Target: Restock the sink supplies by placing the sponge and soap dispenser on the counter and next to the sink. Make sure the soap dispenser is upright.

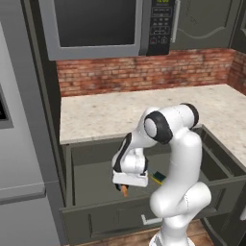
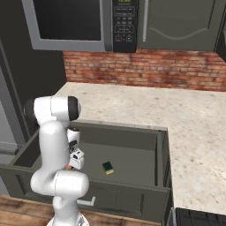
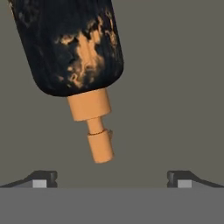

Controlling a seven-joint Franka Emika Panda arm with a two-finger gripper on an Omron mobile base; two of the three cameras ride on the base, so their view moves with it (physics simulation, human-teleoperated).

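The soap dispenser [image 3: 72, 48] was seen lying on the drawer [image 1: 91, 173] floor, pump toward the released jaws; the sponge [image 2: 107, 167] was lying near the drawer's middle.

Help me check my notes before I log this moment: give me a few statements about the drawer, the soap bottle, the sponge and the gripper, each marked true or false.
1. The soap dispenser lies on its side on the drawer floor. True.
2. The gripper is shut on the pump top. False: its jaws stand wide open, nothing held.
3. The sponge sits on the counter. False: it lies in the open drawer.
4. The drawer is pulled out. True.
5. A microwave hangs above the counter. True.
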